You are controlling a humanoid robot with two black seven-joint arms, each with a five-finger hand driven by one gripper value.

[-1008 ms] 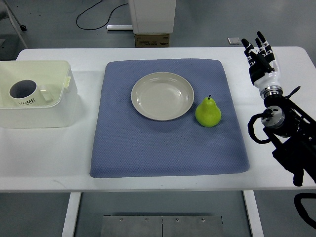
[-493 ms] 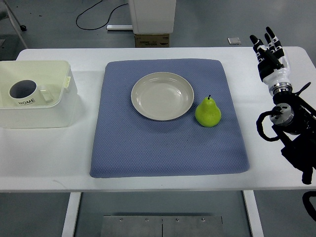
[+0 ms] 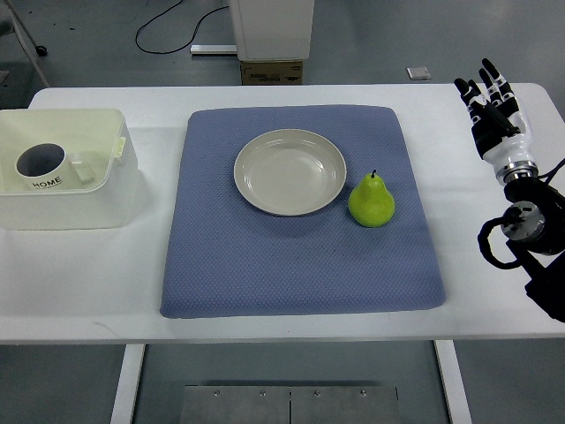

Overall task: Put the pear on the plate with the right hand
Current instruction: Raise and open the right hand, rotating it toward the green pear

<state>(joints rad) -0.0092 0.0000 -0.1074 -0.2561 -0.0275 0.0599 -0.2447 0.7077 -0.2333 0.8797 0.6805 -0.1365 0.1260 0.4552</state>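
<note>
A green pear (image 3: 372, 200) stands upright on the blue mat (image 3: 300, 265), just right of the beige plate (image 3: 290, 171) and close to its rim. The plate holds nothing. My right hand (image 3: 496, 108) is over the white table's right edge, well to the right of the pear and apart from it. Its black-and-white fingers (image 3: 488, 84) are stretched out, pointing away from me, and hold nothing. The left arm does not show.
A white plastic bin (image 3: 97, 208) at the left holds a white mug (image 3: 42, 165). Beyond the table's far edge stand a white post with a cardboard box (image 3: 272, 71) and a small grey item (image 3: 418, 73) on the floor.
My right hand and arm have drifted rightward, away from the mat toward the table's right edge. The pear and plate have not moved.
</note>
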